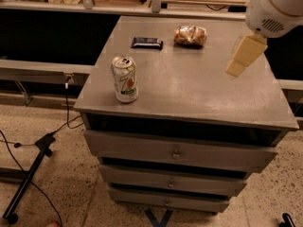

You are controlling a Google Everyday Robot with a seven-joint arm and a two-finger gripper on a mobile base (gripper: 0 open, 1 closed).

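My gripper [240, 59] hangs from the white arm [275, 9] at the upper right, above the right side of the grey cabinet top [199, 86], holding nothing that I can see. The nearest thing is a bagged snack [190, 35] at the back of the top, to the gripper's left. A dark wrapped bar [147, 42] lies left of the snack. A white and green soda can [125, 78] stands upright near the front left corner, well apart from the gripper.
The cabinet has three drawers [176, 153] with small knobs below the top. A black stand leg and cables [33, 167] lie on the speckled floor at the left. A dark counter and shelf [52, 32] run behind.
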